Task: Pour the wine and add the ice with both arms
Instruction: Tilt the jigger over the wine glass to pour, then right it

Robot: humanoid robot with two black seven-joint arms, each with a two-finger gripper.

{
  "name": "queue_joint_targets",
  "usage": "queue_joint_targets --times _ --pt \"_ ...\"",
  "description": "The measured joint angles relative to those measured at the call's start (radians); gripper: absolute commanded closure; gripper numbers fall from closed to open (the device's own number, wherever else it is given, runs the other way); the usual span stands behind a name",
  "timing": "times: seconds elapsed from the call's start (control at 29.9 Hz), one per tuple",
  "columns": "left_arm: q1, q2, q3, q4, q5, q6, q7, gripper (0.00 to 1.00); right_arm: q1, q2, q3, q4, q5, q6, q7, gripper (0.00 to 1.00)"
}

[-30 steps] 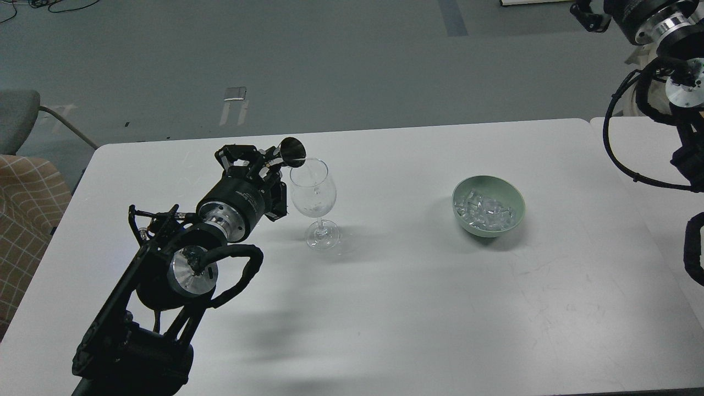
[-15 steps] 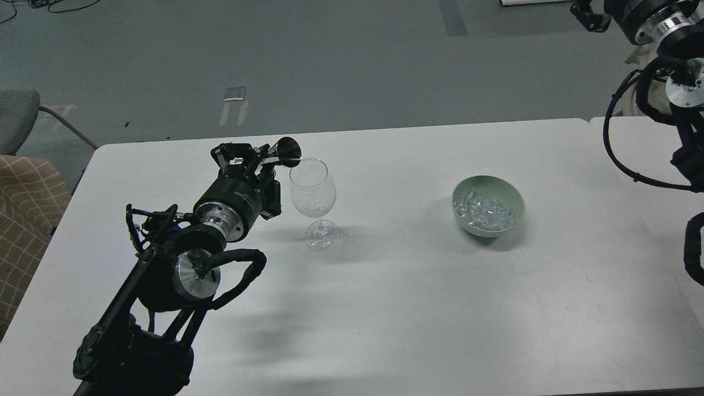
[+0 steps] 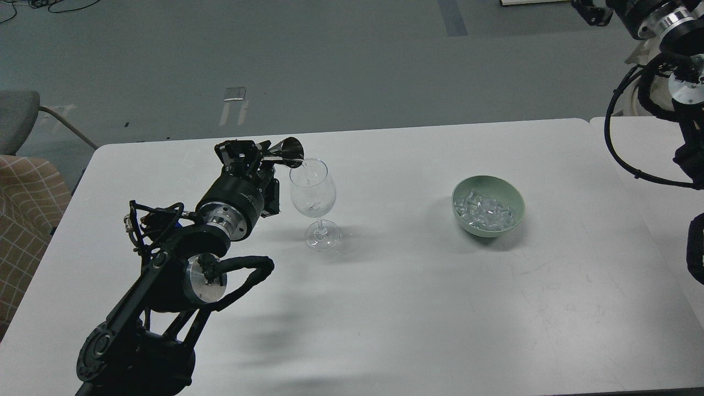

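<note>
A clear stemmed glass (image 3: 313, 195) stands upright on the white table (image 3: 407, 308), left of centre. My left gripper (image 3: 263, 154) is shut on a small dark metal measuring cup (image 3: 290, 149), tipped on its side with its mouth at the glass's rim. A little clear wine (image 3: 313, 209) glints in the bottom of the bowl of the glass. A pale green bowl (image 3: 488, 205) holds several clear ice cubes (image 3: 484, 209), right of centre. My right arm (image 3: 676, 93) shows only as joints and cable at the right edge; its gripper is out of view.
A second white table (image 3: 643, 159) adjoins at the right. A chair with checked fabric (image 3: 27, 203) stands off the left edge. Grey floor lies beyond the far edge.
My left gripper has turned and tipped the measuring cup further toward the glass rim, lowering its mouth slightly. The left arm's elbow has shifted a little. Glass and bowl have not moved.
</note>
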State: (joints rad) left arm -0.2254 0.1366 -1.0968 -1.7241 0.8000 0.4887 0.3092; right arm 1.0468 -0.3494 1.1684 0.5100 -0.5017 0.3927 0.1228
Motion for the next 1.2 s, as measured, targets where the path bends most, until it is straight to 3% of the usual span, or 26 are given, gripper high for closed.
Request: queue_joint_targets --times 0.9,1.2 --pt "-0.037 0.009 0.000 -0.005 0.199 0.000 -0.011 1.00 -0.001 -0.014 0.005 0.005 0.000 0.000 0.000 0.00" --pt "-0.038 0.050 0.000 -0.022 0.221 -0.015 -0.035 1.00 -0.001 -0.014 0.005 0.005 0.000 0.000 -0.001 0.00"
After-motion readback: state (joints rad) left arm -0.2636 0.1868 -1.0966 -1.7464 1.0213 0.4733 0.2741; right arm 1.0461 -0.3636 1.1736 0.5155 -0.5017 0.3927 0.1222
